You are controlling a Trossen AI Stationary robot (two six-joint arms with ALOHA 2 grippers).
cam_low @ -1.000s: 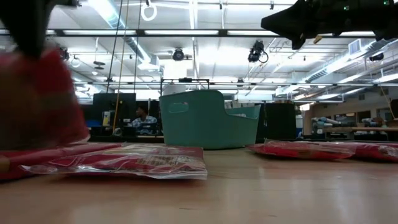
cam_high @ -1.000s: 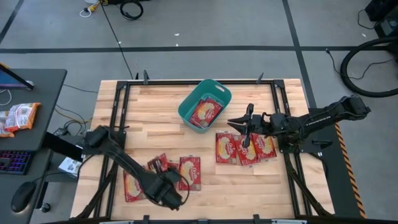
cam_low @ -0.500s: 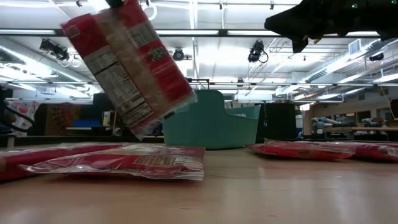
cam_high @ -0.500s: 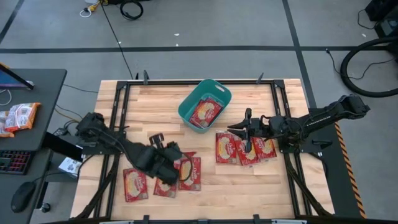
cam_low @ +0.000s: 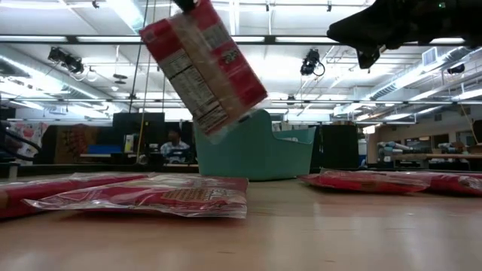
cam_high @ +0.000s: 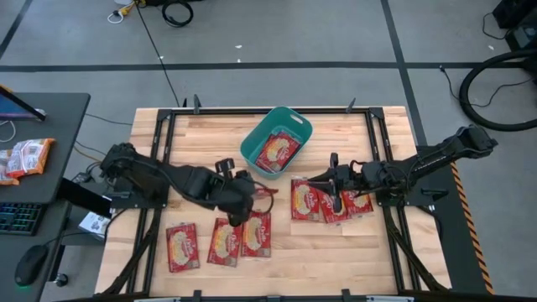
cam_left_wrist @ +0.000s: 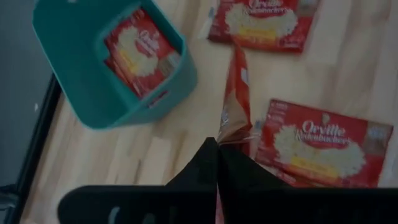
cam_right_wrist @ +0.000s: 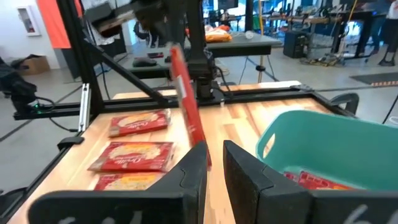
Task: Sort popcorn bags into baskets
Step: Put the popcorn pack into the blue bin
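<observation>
My left gripper (cam_high: 241, 204) is shut on one red popcorn bag (cam_low: 203, 64), raised over the table's middle, just near-left of the teal basket (cam_high: 277, 138). The basket holds a packet (cam_high: 277, 152). Three packets (cam_high: 222, 242) lie flat at the near left. Three more (cam_high: 336, 204) lie overlapping at the right. My right gripper (cam_high: 323, 180) hovers over these, a little open and empty. The held bag also shows edge-on in the right wrist view (cam_right_wrist: 186, 106). My left gripper pinches the bag's upper end (cam_left_wrist: 229, 132) between its two shut fingers, from above. The bag hangs below the fingers, tilted, edge-on to the wrist camera and lifted clear of the table (cam_low: 218, 120).
Dark frame rails (cam_high: 159, 143) run along the table's left, right and far sides. A side desk (cam_high: 33, 134) at the left carries more packets (cam_high: 25, 157). A person (cam_low: 175, 143) sits far behind the table. Bare wood (cam_high: 201, 147) lies left of the basket.
My left gripper has gone from the table's near edge up and toward the far right, to the basket, carrying the bag. The bag has been lifted clear of the table and now hangs tilted in front of the basket.
</observation>
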